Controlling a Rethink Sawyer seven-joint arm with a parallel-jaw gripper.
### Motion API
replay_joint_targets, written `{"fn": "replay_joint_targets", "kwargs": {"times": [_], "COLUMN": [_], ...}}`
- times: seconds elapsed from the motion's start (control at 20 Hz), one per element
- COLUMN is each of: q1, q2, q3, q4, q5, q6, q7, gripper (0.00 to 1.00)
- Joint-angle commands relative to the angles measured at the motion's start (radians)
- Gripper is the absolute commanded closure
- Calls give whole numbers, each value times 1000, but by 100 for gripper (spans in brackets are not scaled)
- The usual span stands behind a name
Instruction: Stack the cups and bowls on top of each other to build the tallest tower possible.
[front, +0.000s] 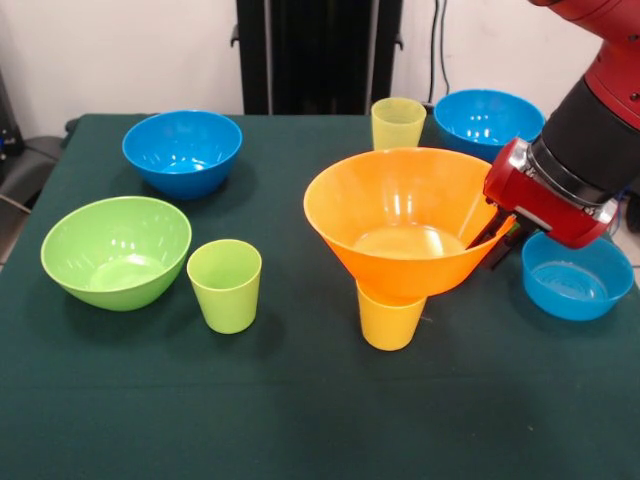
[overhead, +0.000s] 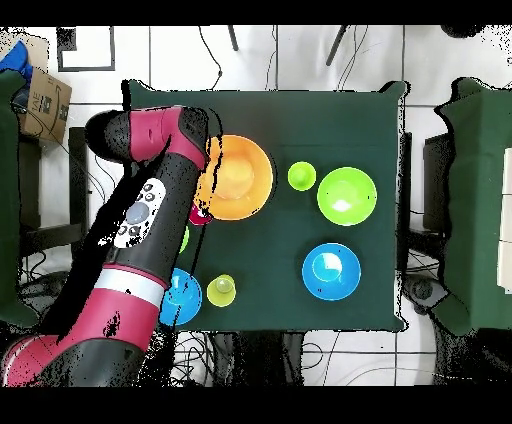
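Front view: pincer (front: 497, 238) clamps orange bowl's (front: 400, 225) rim, bowl resting on yellow cup (front: 390, 320).

The dark green cloth-covered table (front: 300, 400) carries a bright yellow plastic cup (front: 389, 318) under the orange bowl. In the front view, a lime green cup (front: 225, 285) and large lime bowl (front: 115, 250) stand left of it, a blue bowl (front: 182, 150) behind-left, a pale yellow cup (front: 398, 122) and blue bowl (front: 487, 122) behind, a shallow blue bowl (front: 577, 277) right.

A dark green cloth-covered surface (front: 300, 420) fills the scene. Beyond its far edge stands a black upright pedestal column (front: 318, 50), with black cables (front: 437, 45) just beside it.
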Motion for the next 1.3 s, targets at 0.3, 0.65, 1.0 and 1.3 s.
{"fn": "replay_joint_targets", "kwargs": {"times": [0.3, 0.65, 1.0, 1.3], "q1": [-1, 2, 2, 6], "q2": [-20, -28, -37, -24], "q3": [51, 50, 41, 44], "q4": [73, 106, 107, 111], "q5": [-42, -55, -53, -48], "q6": [-39, -71, -54, -79], "q7": [158, 142, 127, 140], "gripper": [100, 100, 100, 100]}}
